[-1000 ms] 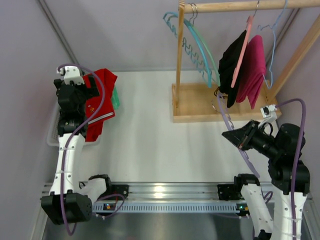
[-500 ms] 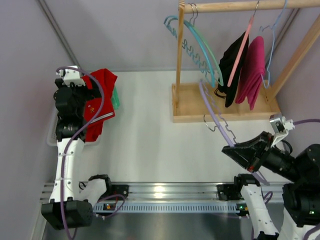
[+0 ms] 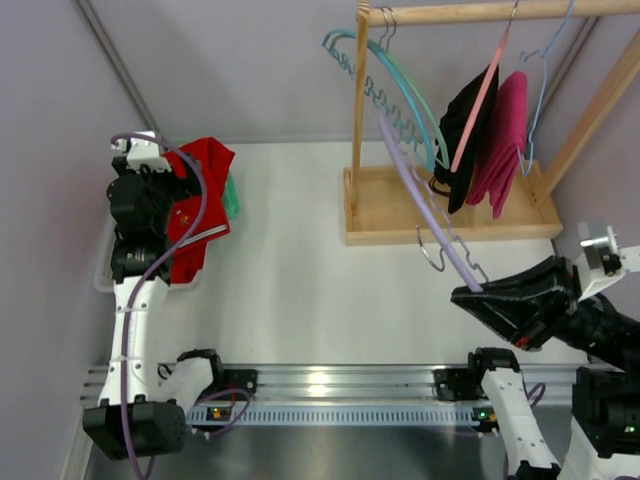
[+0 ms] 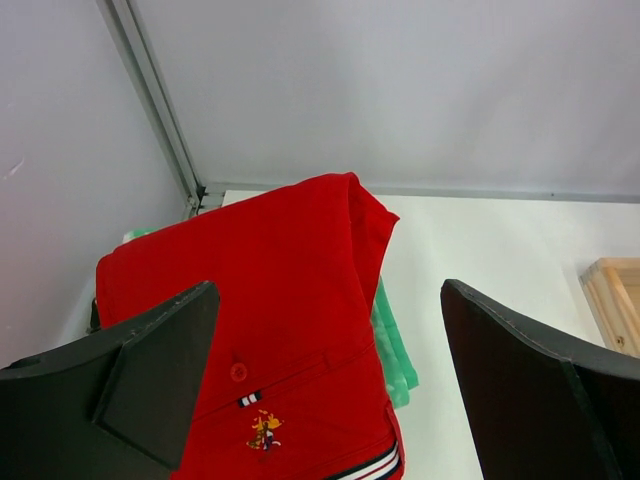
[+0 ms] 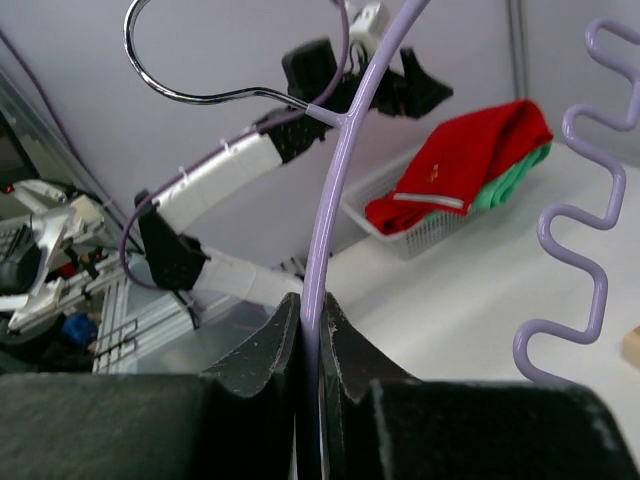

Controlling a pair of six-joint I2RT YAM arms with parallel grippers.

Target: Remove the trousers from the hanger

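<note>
We find the right gripper [image 5: 310, 312] pressed shut on the thin bar of a lilac hanger [image 3: 415, 195]. The hanger is held tilted in front of the wooden rack [image 3: 450, 222], its wire hook near the fingers. On the rail, a black garment [image 3: 462, 130] hangs on a pink hanger [image 3: 480, 95] beside a magenta garment [image 3: 505, 140]. The left gripper [image 4: 328, 300] stands spread wide above the red trousers [image 4: 290, 250], which lie draped over a white basket [image 3: 105, 272] at the table's left edge.

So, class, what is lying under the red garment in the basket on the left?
A green garment shows beneath the red garment, its edge poking out along one side. Both sit in the white basket. Whatever else lies below is covered.
</note>
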